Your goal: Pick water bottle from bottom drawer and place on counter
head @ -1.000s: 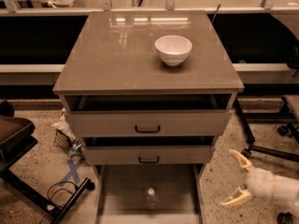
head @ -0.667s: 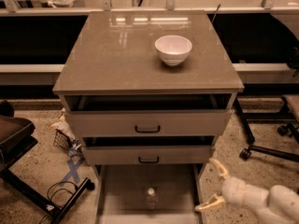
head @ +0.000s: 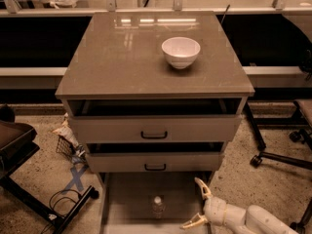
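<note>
The water bottle (head: 157, 206), clear with a white cap, stands upright on the floor of the pulled-out bottom drawer (head: 129, 199) at the frame's lower middle. My gripper (head: 198, 204) is low at the bottom right, just right of the bottle and over the drawer's right side. Its two pale fingers are spread open and point left toward the bottle, with a gap between them and it. The counter (head: 122, 52) is the glossy grey-brown top of the cabinet, above the drawers.
A white bowl (head: 181, 51) sits on the counter's right half. The two upper drawers (head: 154, 128) with black handles stand slightly open. A black stand base and cables (head: 53, 206) lie on the floor at left. Chair legs (head: 273, 155) are at right.
My gripper has moved left and down, from beside the cabinet's right side to the drawer's right edge near the bottle. The bottle has not moved.
</note>
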Tool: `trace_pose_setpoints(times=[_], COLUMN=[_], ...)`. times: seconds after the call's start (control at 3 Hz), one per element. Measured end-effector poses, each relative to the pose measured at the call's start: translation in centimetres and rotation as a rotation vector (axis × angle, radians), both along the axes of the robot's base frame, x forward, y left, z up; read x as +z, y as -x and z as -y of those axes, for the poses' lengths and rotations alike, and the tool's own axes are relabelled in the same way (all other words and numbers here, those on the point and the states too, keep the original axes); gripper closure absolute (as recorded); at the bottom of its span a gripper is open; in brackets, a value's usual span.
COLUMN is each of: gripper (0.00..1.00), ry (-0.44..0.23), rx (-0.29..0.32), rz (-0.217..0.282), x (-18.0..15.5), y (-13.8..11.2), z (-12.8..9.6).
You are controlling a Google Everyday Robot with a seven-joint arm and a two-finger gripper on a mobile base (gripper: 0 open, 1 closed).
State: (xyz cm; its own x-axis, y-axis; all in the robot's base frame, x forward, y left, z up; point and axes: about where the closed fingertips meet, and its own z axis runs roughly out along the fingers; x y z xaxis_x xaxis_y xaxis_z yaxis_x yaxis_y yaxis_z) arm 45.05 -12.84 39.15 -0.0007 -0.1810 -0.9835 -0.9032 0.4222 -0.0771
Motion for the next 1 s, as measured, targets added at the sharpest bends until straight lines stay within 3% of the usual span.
trace_pose_setpoints(times=[0.33, 1.0], gripper=[0.0, 0.0], ry=[0.0, 0.034], rx=[0.0, 0.11], rz=[0.0, -0.002], x=[0.0, -5.4], y=[0.0, -1.8], z=[0.0, -7.4])
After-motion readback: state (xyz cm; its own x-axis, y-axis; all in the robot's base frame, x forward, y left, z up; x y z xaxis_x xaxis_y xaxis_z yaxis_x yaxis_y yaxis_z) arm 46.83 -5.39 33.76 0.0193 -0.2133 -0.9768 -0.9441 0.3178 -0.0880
